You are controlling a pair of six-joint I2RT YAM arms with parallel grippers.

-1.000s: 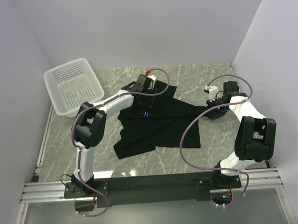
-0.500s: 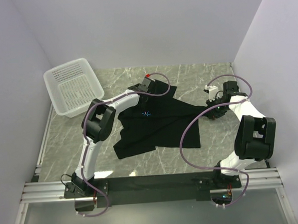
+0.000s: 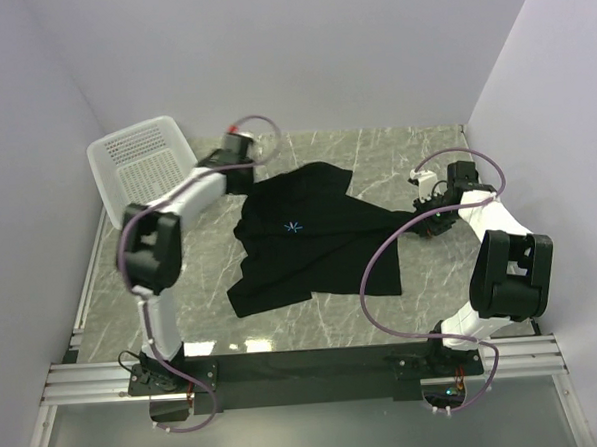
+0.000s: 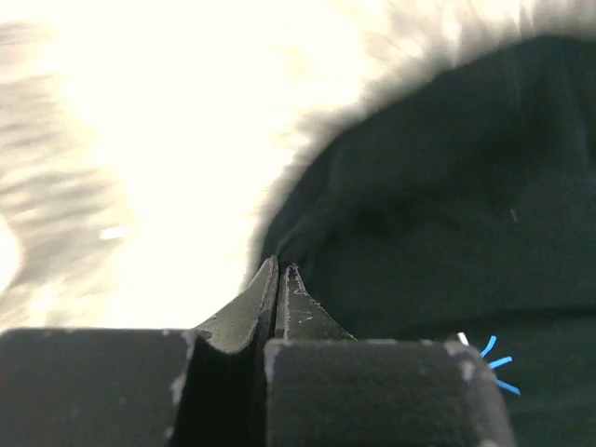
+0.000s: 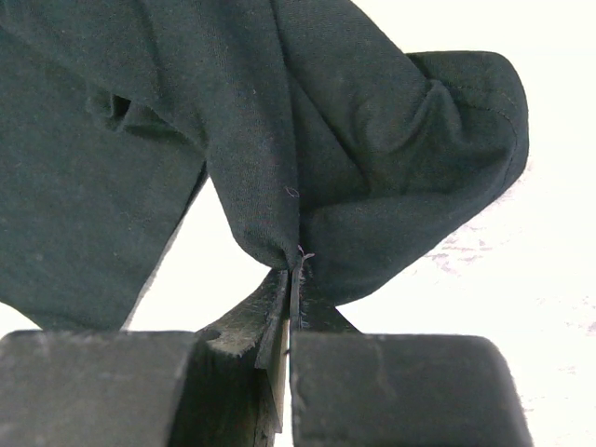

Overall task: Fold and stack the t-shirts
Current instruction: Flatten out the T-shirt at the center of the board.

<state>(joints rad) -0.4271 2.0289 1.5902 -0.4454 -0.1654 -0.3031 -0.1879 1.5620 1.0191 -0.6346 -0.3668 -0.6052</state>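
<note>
One black t-shirt (image 3: 310, 248) lies crumpled on the marble table, its light-blue starburst (image 3: 293, 227) facing up. My left gripper (image 3: 244, 176) is at the shirt's far-left edge. In the left wrist view, which is blurred, it (image 4: 280, 268) is shut, and the dark fabric (image 4: 447, 205) narrows down to its tips, with the starburst (image 4: 494, 352) at the lower right. My right gripper (image 3: 421, 222) holds the shirt's right end. Seen from the right wrist, it (image 5: 293, 265) is shut on a pinched fold of black cloth (image 5: 140, 140) that hangs above the table.
A white mesh basket (image 3: 124, 144) stands at the far left, right beside my left forearm. Walls close in the table on the left, back and right. The purple cable of my right arm loops over the shirt's right side.
My left gripper has shut and the left arm has swung left towards the basket. The shirt's far-left edge now reaches further left. The right arm has not moved.
</note>
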